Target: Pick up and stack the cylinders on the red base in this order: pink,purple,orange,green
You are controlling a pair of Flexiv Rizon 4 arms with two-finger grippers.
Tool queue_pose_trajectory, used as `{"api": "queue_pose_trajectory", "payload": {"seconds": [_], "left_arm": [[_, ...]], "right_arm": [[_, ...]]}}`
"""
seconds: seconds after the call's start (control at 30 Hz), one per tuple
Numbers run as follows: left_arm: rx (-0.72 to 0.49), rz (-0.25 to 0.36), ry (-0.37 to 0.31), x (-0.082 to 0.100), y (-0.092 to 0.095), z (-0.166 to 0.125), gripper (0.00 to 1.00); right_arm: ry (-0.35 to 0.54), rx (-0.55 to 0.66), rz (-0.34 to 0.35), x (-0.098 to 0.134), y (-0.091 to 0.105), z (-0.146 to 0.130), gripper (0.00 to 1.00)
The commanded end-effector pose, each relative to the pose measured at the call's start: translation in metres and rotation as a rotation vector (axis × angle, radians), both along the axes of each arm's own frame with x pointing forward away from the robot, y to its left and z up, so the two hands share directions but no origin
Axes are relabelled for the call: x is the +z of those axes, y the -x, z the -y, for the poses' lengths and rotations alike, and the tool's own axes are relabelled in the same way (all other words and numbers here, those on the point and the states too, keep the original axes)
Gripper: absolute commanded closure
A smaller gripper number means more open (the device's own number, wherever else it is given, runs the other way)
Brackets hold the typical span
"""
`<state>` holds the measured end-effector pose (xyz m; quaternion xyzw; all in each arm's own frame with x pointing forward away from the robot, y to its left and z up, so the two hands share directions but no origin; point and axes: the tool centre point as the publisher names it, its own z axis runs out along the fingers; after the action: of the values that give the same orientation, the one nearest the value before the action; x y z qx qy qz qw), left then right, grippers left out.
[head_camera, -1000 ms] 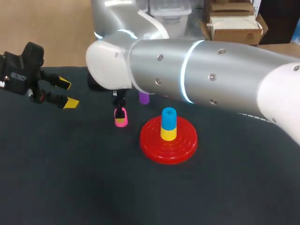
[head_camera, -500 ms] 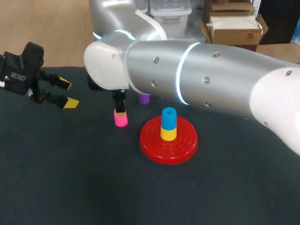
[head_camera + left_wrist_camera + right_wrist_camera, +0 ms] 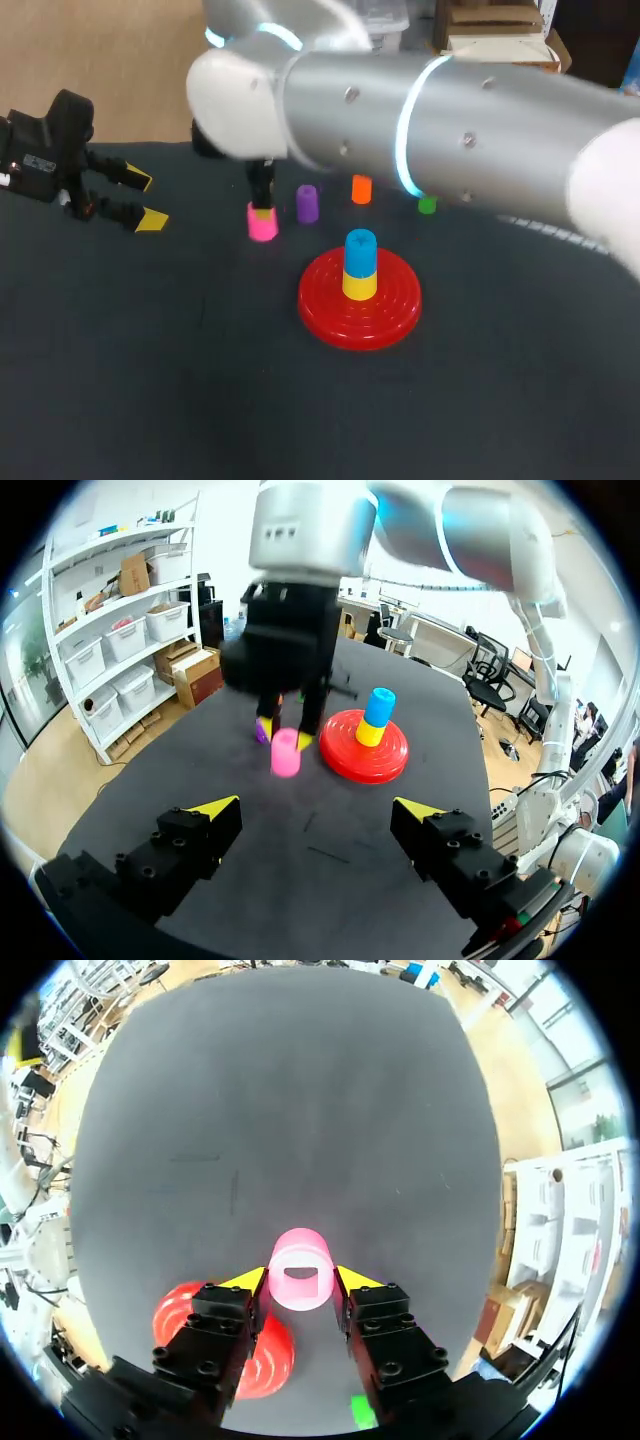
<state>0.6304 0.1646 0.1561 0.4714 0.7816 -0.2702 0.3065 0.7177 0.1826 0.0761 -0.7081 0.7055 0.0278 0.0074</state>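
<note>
You're seeing your right gripper (image 3: 300,1282) pinching the pink cylinder (image 3: 300,1258) between both yellow tips, holding it near the red base (image 3: 328,306). Your left gripper (image 3: 317,807) is hanging spread wide, well apart from them.

Our right end effector (image 3: 300,1280) sits over the dark grey tabletop (image 3: 300,1110). Black fingers (image 3: 225,1325) with yellow tips. A pink cylinder (image 3: 300,1300) stands between them, and both tips press against its sides, one from each side. Its open end faces us; it looks hollow, with a paler inner wall. It is held clear of the tabletop. The red base (image 3: 172,1322) lies close by, ridged and round, largely hidden behind one finger's black body. A small patch of a green cylinder (image 3: 362,1410) shows beside the other finger, mostly covered. Ahead of the fingers we see only tabletop.
</note>
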Motion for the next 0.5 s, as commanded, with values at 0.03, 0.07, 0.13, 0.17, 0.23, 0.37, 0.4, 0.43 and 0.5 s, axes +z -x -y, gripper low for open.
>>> {"api": "queue_pose_trajectory", "payload": {"seconds": [0.03, 0.07, 0.13, 0.17, 0.23, 0.37, 0.4, 0.43, 0.5], "left_arm": [[-0.002, 0.003, 0.003, -0.001, 0.0, -0.001, 0.0], [-0.002, 0.003, 0.003, -0.001, 0.0, -0.001, 0.0], [-0.002, 0.003, 0.003, -0.001, 0.0, -0.001, 0.0], [-0.002, 0.003, 0.003, -0.001, 0.0, -0.001, 0.0], [-0.002, 0.003, 0.003, -0.001, 0.0, -0.001, 0.0], [-0.002, 0.003, 0.003, -0.001, 0.0, -0.001, 0.0], [-0.002, 0.003, 0.003, -0.001, 0.0, -0.001, 0.0], [-0.002, 0.003, 0.003, -0.001, 0.0, -0.001, 0.0], [-0.002, 0.003, 0.003, -0.001, 0.0, -0.001, 0.0]], "right_arm": [[-0.035, -0.014, 0.033, 0.036, 0.024, 0.043, 1.0], [-0.029, -0.014, 0.037, 0.041, 0.027, 0.05, 1.0], [-0.013, -0.004, 0.036, 0.052, 0.036, 0.062, 1.0], [-0.011, -0.003, 0.038, 0.057, 0.041, 0.068, 1.0], [-0.003, 0.002, 0.044, 0.069, 0.051, 0.079, 1.0], [-0.01, 0.001, 0.056, 0.087, 0.074, 0.103, 1.0], [-0.019, -0.012, 0.05, 0.091, 0.078, 0.108, 1.0], [-0.026, -0.023, 0.059, 0.094, 0.083, 0.114, 1.0], [-0.034, -0.05, 0.068, 0.099, 0.09, 0.125, 1.0]]}}
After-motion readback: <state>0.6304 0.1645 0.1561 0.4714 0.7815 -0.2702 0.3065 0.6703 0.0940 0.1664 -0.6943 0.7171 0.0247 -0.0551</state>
